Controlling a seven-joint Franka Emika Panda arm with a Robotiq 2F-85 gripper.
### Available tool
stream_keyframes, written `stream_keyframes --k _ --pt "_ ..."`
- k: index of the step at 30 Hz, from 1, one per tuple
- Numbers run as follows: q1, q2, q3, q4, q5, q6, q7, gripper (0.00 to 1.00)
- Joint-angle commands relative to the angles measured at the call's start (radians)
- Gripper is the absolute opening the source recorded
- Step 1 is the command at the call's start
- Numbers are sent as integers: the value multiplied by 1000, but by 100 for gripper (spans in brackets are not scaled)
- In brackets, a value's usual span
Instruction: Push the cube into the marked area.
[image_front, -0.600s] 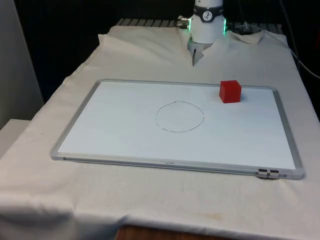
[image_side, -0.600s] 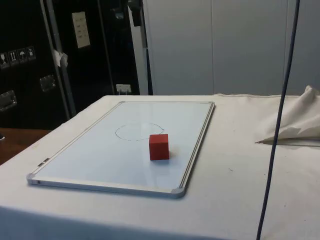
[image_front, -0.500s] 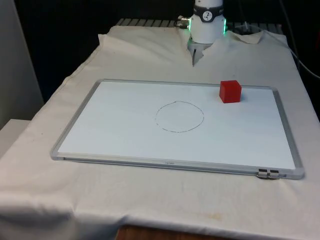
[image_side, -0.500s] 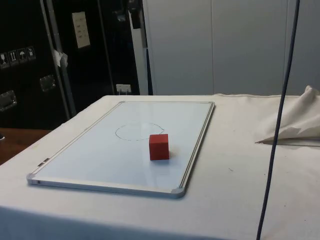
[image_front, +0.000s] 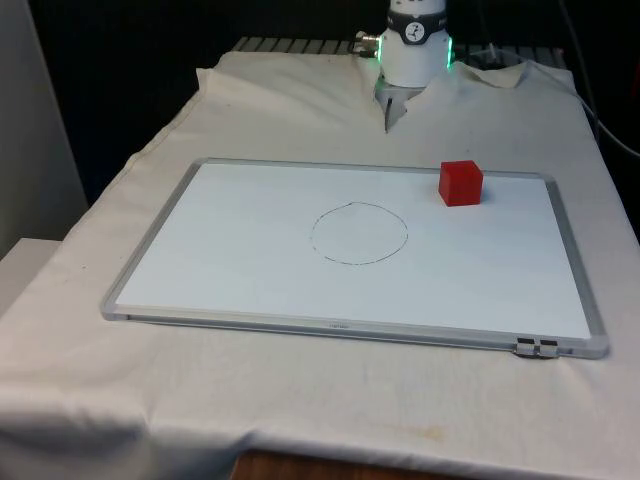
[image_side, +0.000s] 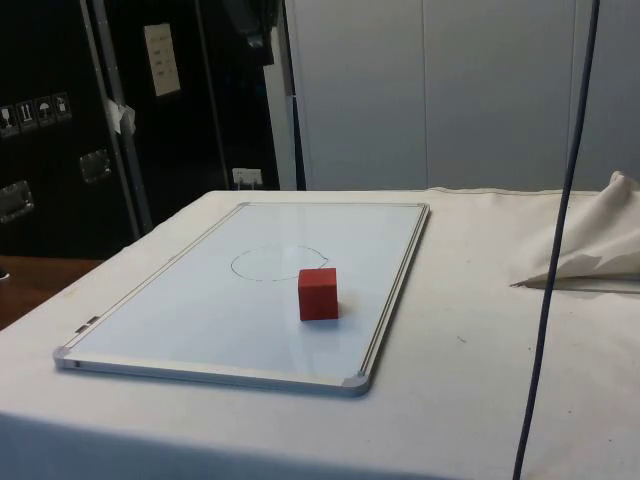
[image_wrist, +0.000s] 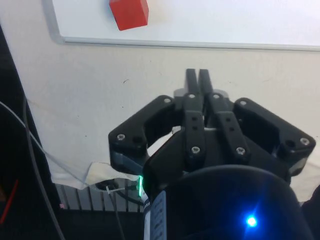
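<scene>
From the front, the red cube (image_front: 460, 182) sits by the whiteboard's (image_front: 250, 270) far edge, outside the drawn circle (image_front: 358, 233), toward the table's far end. The side view shows the cube just beside that circle. At the wrist, the claw (image_wrist: 198, 76) is pinched shut, empty, over the cloth (image_wrist: 100, 110), the cube cut off.
</scene>
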Motion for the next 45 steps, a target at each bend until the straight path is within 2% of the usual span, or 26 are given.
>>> stream_keyframes --k 1,8,9,10,16,17,20,22,25,26,27,30,36,37,39,45 --pt "1 -1 0 -2 1 0 0 0" --pt "9 -54 12 -68 28 58 12 0" --pt "6 -42 9 -52 20 34 5 0" --pt "9 -59 15 -77 31 67 13 0" --pt "15 -93 36 -134 55 122 22 0" --pt "11 -82 33 -120 49 102 15 0" --pt "17 -111 53 -173 65 156 29 0" --pt "17 -116 57 -185 67 167 32 0" --pt "18 -135 78 -234 69 210 45 0" --pt "14 -126 76 -221 65 191 38 0" --pt "15 -131 82 -234 65 203 42 0" --pt "20 -154 107 -298 69 269 65 0" --pt "20 -171 142 -365 69 333 89 0" --pt "16 -164 142 -358 65 320 84 0" --pt "22 -174 155 -388 71 356 99 0" --pt "24 -184 204 -466 78 439 132 0"
